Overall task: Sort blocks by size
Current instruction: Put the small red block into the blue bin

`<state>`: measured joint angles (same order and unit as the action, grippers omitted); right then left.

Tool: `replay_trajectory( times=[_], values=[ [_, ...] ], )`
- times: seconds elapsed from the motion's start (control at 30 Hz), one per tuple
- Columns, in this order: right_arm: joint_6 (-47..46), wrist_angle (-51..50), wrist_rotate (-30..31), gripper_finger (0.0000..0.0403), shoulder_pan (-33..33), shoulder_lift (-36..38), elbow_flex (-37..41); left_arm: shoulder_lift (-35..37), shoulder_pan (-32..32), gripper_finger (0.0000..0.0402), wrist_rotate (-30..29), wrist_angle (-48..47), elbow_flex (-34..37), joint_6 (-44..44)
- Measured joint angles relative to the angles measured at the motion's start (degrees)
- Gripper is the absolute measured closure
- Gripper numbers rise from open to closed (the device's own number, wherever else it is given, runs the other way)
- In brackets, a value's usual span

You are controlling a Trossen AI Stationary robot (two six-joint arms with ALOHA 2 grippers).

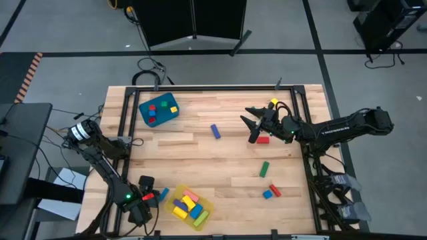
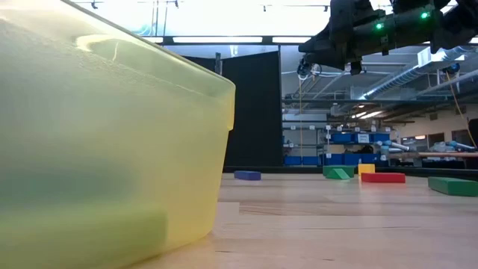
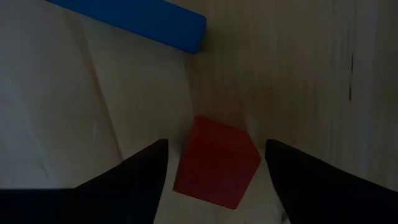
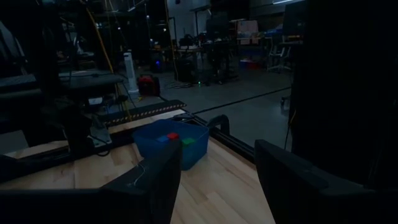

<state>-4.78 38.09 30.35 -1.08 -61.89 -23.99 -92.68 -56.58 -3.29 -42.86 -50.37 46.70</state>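
Note:
My left gripper is open at the table's near left corner, pointing down. Its fingers stand on either side of a small red cube that lies on the table; I see a gap on each side. A blue bar lies just beyond the cube, also seen in the high view. My right gripper is open and empty above the table's far right part, held level and facing the blue bin. A red bar lies next to it and a yellow cube behind it.
A yellow tray with several blocks stands near the front edge. The blue bin with several cubes stands at the far left. Loose on the table are a blue block, a green bar and a blue and red pair.

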Motion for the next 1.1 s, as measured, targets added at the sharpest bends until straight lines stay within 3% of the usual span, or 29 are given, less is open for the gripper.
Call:
replay_trajectory(
  times=[0.47,0.8,0.97,1.1],
  values=[
    [0.00,0.00,0.00,0.0190,0.00,0.00,0.00,-0.42,0.11,0.0261,-0.62,1.59,-0.07,0.06],
    [0.00,-0.02,0.00,0.0190,0.26,0.00,0.00,1.21,2.16,0.0261,1.29,-2.08,-2.91,2.75],
    [0.00,-0.02,0.00,0.0190,0.26,0.00,0.00,6.37,3.02,0.0261,-3.82,-8.02,-3.80,4.74],
    [0.00,0.00,0.00,0.0190,0.26,0.00,0.00,11.93,4.39,0.0261,-12.56,-12.26,-3.87,6.11]
  ],
)
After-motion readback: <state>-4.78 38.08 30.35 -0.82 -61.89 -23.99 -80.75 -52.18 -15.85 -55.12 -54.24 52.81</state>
